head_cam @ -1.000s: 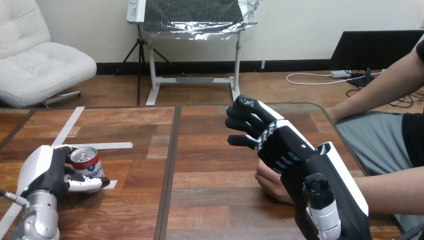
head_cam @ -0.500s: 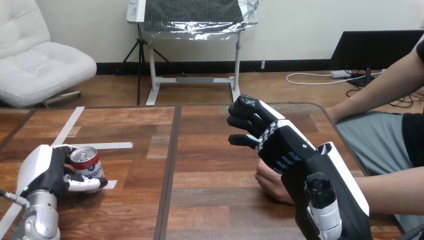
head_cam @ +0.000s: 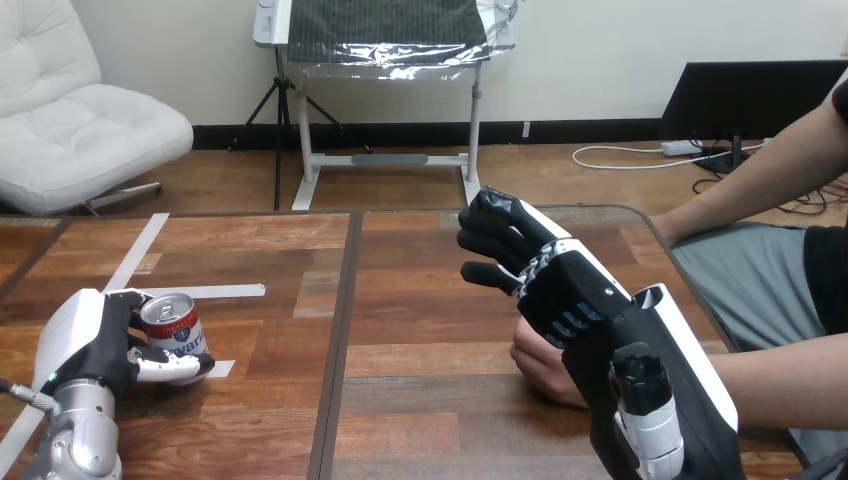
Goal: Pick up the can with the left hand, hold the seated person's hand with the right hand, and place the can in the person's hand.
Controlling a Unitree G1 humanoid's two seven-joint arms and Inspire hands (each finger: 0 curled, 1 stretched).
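A small red-and-white can (head_cam: 173, 323) with a silver top stands upright on the wooden table (head_cam: 420, 320) at the near left. My left hand (head_cam: 85, 345) is shut on it, fingers behind and thumb curled across its front. My right hand (head_cam: 565, 290) hangs over the right half of the table with loosely bent fingers that hold nothing. The person's hand (head_cam: 540, 366) rests on the table just beneath my right wrist, mostly hidden by it. I cannot tell whether the two touch.
White tape strips (head_cam: 136, 250) lie on the table's left part, near the can. The person's forearm (head_cam: 790, 378) reaches in from the right edge. A dark seam (head_cam: 340, 300) runs front to back between the two table halves.
My right hand has stayed in place above the person's hand. The left hand and the can have not moved.
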